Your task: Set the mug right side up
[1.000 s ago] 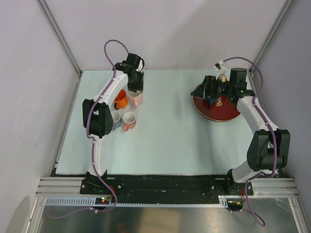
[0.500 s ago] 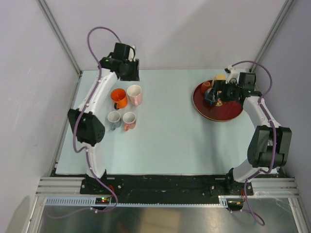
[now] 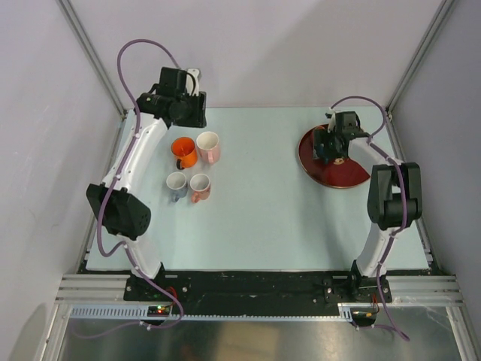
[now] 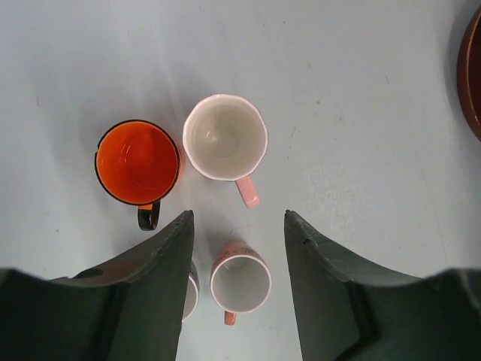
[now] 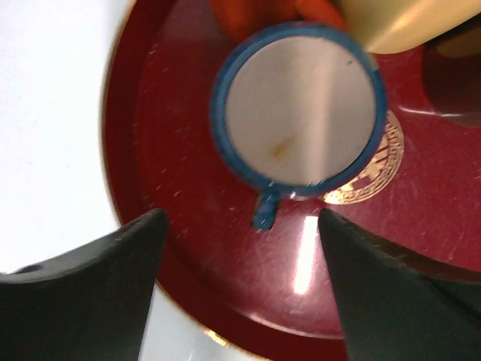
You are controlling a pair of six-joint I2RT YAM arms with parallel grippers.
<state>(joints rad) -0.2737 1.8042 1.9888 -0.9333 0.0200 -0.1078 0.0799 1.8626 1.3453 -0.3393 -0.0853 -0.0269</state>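
Note:
A blue mug (image 5: 298, 113) stands upside down on the dark red plate (image 5: 225, 286), its flat base up and its handle (image 5: 264, 210) pointing toward me. My right gripper (image 5: 242, 218) is open above the plate, the fingers wide apart on either side of the handle and touching nothing. In the top view the right gripper (image 3: 326, 147) covers most of the mug. My left gripper (image 4: 238, 218) is open and empty, held high above a group of upright mugs.
The upright mugs at the left are an orange one (image 4: 137, 162), a white-pink one (image 4: 225, 137), a small pink one (image 4: 240, 282) and a grey one (image 3: 176, 183). An orange mug (image 5: 263, 11) and a yellow thing (image 5: 406, 22) share the plate (image 3: 334, 179).
My left gripper has let go of the white-pink mug and risen back toward the far edge. My right gripper has swung over the plate, above the blue mug.

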